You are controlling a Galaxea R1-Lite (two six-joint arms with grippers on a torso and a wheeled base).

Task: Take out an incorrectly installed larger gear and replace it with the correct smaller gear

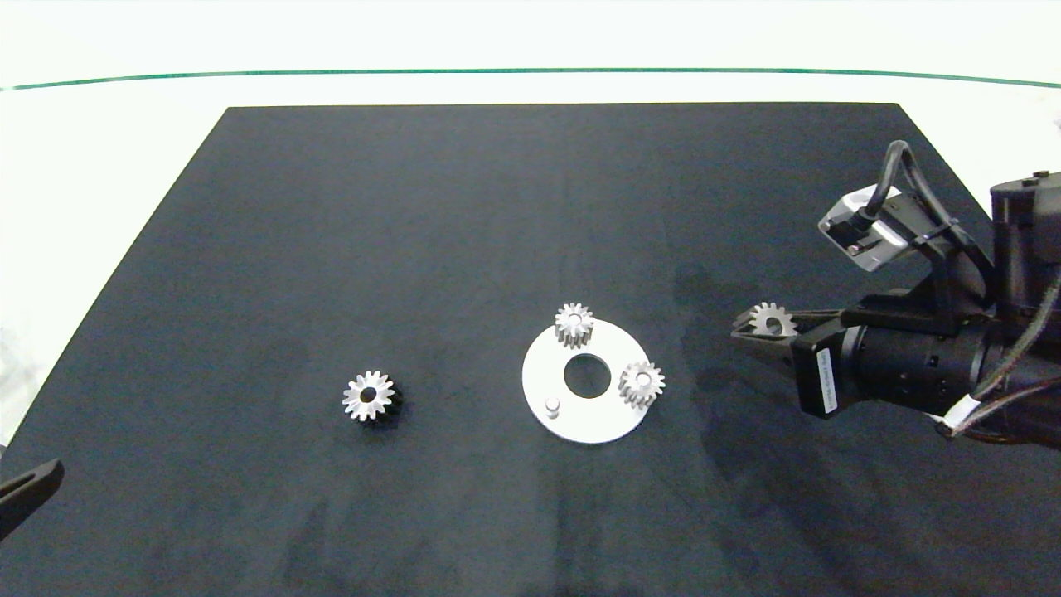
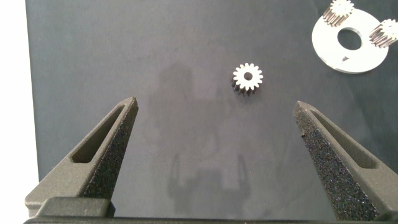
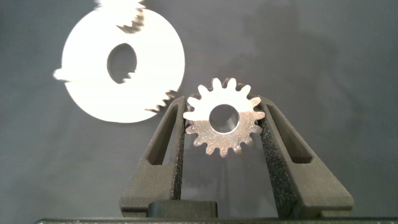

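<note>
Larger gear (image 1: 368,395) flat on the dark table (image 1: 414,207), at 9 o'clock from the white disc (image 1: 597,419) and well apart from it, touched by neither claw. Seen from the left wrist as lying ahead of the left claw (image 2: 216,102), clear of both fingers and slightly toward the disc (image 2: 342,59); claw spread wide with nothing between its pads. Smaller gear (image 1: 771,320) out at 3 o'clock from the disc, near it but not touching, pinched between the fingers of the right claw (image 1: 750,327). From the right wrist, the same gear (image 3: 222,119) face-on, teeth pressed against both inner pads, right claw (image 3: 222,106) clamped on it, fingertips reaching about three quarters up the gear. On the disc, two more gears, one at its 12 o'clock edge (image 1: 574,323) and one at its 3 o'clock edge (image 1: 641,383), plus a bare peg (image 1: 551,405) at about 7 o'clock. Left claw (image 1: 33,485) cut off by the head view's edge, only one dark finger showing. Right claw's fingers largely visible there on either side of the gear. Disc (image 3: 93,93) smeared in the right wrist view, its gears mere streaks, the peg not clear. Smaller gear held well above the table.
</note>
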